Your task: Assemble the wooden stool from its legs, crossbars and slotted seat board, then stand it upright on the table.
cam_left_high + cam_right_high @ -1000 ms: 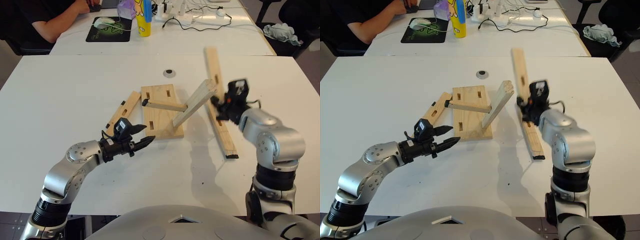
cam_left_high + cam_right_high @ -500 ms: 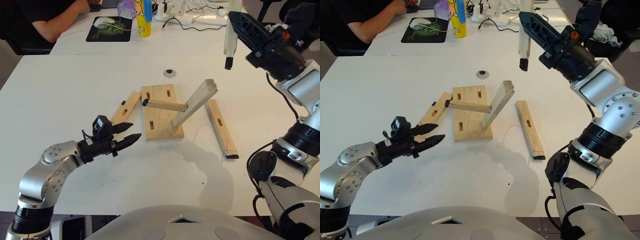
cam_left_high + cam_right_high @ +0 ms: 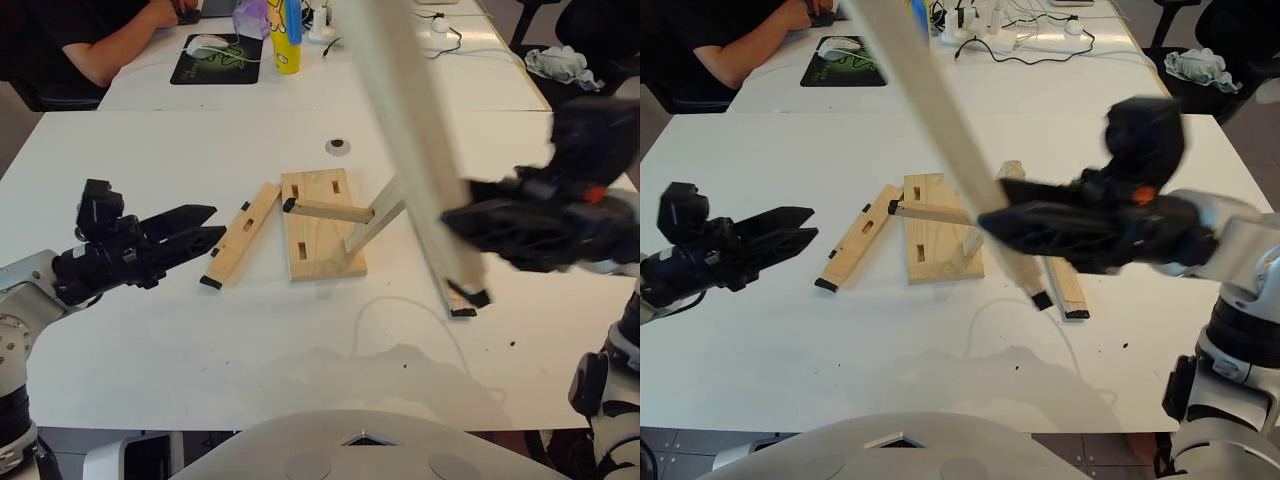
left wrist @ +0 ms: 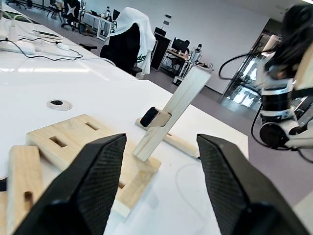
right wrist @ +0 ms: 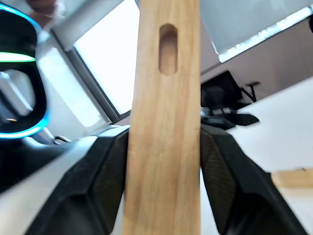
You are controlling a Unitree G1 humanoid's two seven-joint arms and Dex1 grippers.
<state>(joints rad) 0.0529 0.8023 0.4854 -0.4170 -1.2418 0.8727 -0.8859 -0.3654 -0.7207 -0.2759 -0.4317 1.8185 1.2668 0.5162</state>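
The right gripper (image 3: pixel 460 222) is pinching a long slotted leg (image 3: pixel 400 100) between its two fingers (image 5: pixel 105 181), gripping it by both narrow edges below the slot, and is holding it steeply slanted in the air on the right side of the seat board (image 3: pixel 325 245). The leg's black-capped lower end is hanging low, just right of the board. The main danger here is that long, heavy end: as it is being carried toward the board it could be swept into the tilted leg (image 3: pixel 368 225) that is already standing in a slot near the board's right edge, knocking it and its crossbar (image 3: pixel 330 210) out of their joints. The grip could also be giving way, since the leg is reaching far past the fingers and could be twisting between them. The crossbar is reaching from that tilted leg back over the middle of the board. Another leg (image 3: pixel 1068 290) is lying flat on the desk (image 3: pixel 150 150) to the right of the board, under the held leg's lower end, and one more leg (image 3: pixel 240 235) is lying flat just left of the board. The left gripper (image 3: pixel 205 225) is hovering with its fingers spread, holding nothing, further left of the board and pointing toward that flat leg.
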